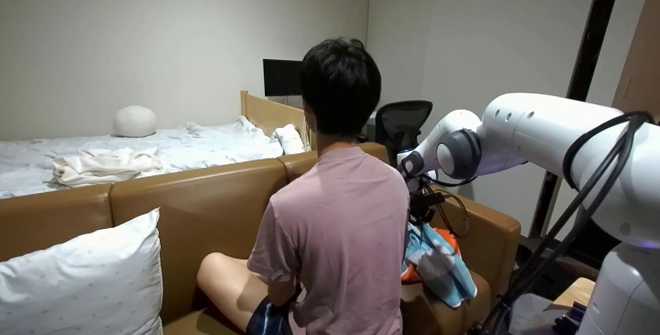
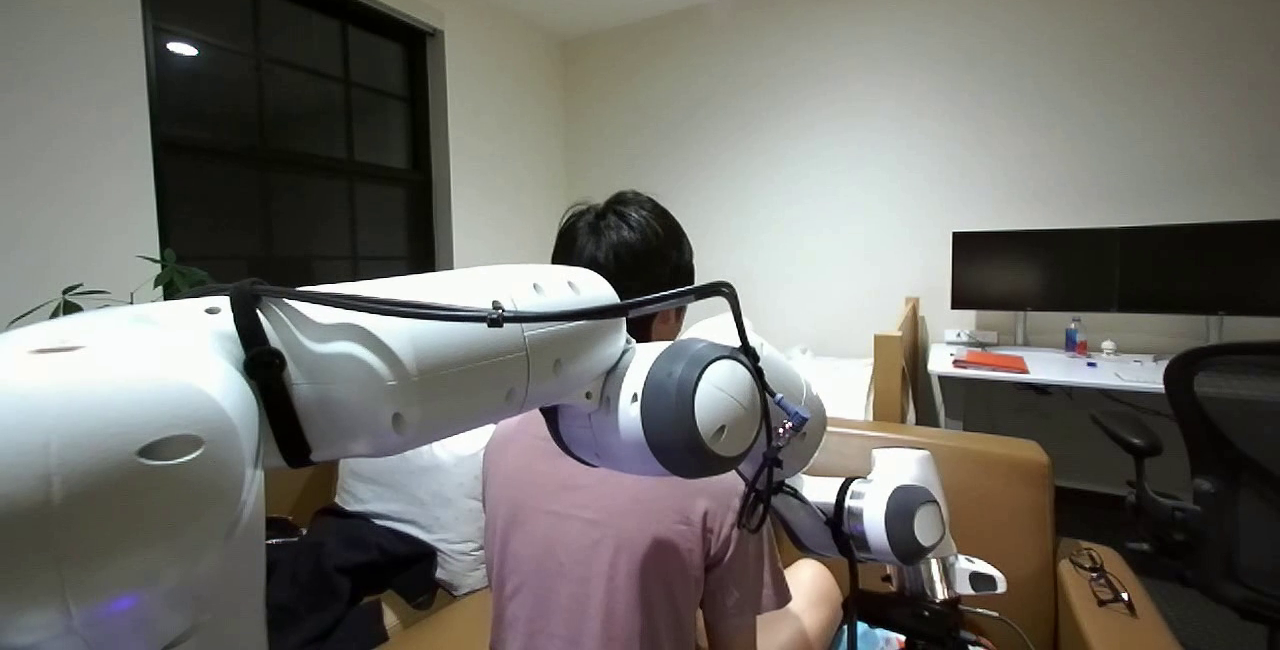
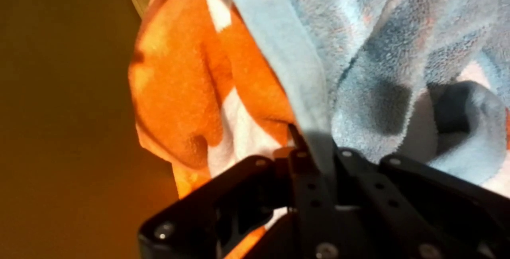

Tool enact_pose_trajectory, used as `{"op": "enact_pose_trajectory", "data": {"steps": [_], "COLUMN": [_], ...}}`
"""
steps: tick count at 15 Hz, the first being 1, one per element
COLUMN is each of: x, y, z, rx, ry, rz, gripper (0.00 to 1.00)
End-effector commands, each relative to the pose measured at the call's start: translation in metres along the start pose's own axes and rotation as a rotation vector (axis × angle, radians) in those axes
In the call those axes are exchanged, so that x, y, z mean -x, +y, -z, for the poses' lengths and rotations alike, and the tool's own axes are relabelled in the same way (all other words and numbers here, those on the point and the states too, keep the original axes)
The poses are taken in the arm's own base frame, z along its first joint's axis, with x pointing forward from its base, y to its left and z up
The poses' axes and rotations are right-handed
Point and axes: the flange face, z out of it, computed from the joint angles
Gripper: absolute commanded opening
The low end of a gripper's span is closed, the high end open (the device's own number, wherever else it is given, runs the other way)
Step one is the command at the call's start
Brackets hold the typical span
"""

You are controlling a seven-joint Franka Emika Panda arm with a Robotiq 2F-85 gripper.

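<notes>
Cloth [image 3: 378,51] is fuzzy, matt; hem [image 3: 297,63] looks smoother. Gripper [image 3: 317,145] looks matt, screws [image 3: 164,230] shiny metal. Arm shell [image 1: 557,129] looks like smooth, glossy plastic. Sofa [image 1: 206,206]: smooth leather look, slight sheen.

The person [image 1: 345,242] blocks one side of the end effector [image 3: 314,143], the sofa backrest [image 2: 1000,510] stands beyond; toward the armrest [image 1: 487,227] there is a gap, where a cable [image 1: 467,219] hangs.

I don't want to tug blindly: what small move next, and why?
Probably a slow, slight lift to test the grip: the hand is closed on the blue edge of the cloth, and the person sits close by the arm.
</notes>
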Motion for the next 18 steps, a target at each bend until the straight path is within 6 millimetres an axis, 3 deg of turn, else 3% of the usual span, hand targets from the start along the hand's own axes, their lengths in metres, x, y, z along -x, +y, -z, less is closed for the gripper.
{"op": "enact_pose_trajectory", "data": {"steps": [1,7,11,14,18], "x": [0.008,0.019,0.029,0.036,0.048], "y": [0.001,-0.022,-0.040,-0.038,-0.014], "z": [0.009,0.021,0.047,0.075,0.107], "rx": [-0.019,-0.051,-0.083,-0.105,-0.130], "ry": [-0.048,-0.104,-0.120,-0.109,-0.083], "rz": [-0.017,-0.016,-0.021,-0.032,-0.057], "gripper": [0.01,0.02,0.02,0.02,0.02]}}
